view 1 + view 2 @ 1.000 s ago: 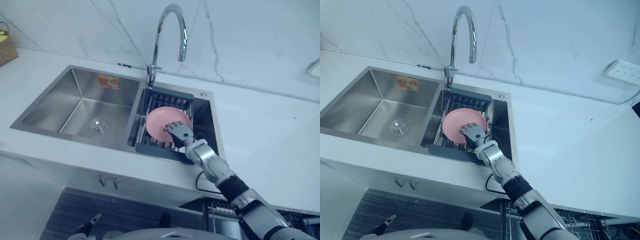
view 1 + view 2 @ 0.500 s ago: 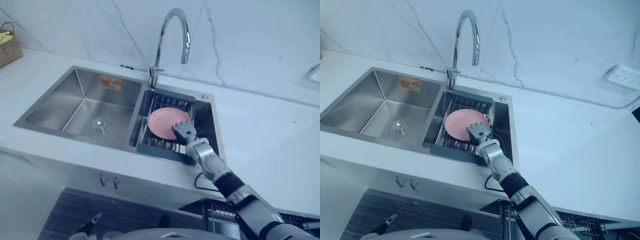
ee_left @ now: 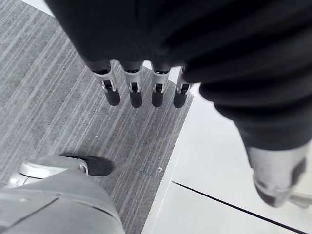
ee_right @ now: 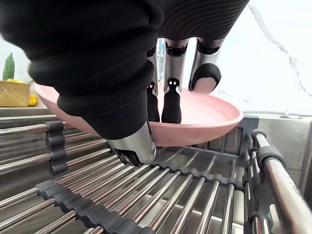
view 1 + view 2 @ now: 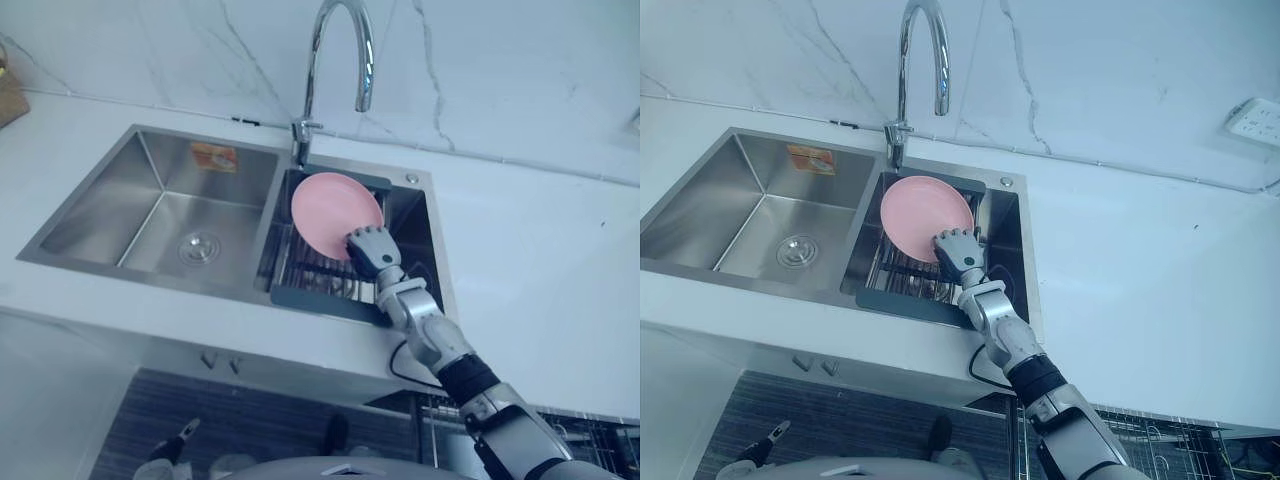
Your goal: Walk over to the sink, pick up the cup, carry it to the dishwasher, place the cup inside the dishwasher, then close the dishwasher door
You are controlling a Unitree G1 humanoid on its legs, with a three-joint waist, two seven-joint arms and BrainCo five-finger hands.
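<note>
Pink, and not a cup at all: what the right hand [image 5: 368, 250] holds is a pink plate [image 5: 330, 210], gripped at its near rim with the fingers [image 4: 171, 100] curled over the edge onto the inner face. The plate is in the right basin of the sink [image 5: 90, 215], tipped up over the drain rack [image 5: 315, 285] so its face leans back toward me. Whether the far rim touches the rack I cannot tell.

From the hand the plate lies at about 11 o'clock, so the whole disc hangs beyond the fingertips. Being round, it has no long axis; what matters is the tilt of its face and the one-sided hold.

The left hand [image 3: 134, 92] hangs low over the grey floor [image 3: 58, 117], fingers straight and empty, well apart from the sink — the right is plainly the nearer one.

A dishwasher basket [image 5: 1160, 438], as I judge it, shows below the worktop [image 5: 530, 260] at 5 o'clock from the sink. The carry likely swings that way, clearing the basin's wall first.
</note>
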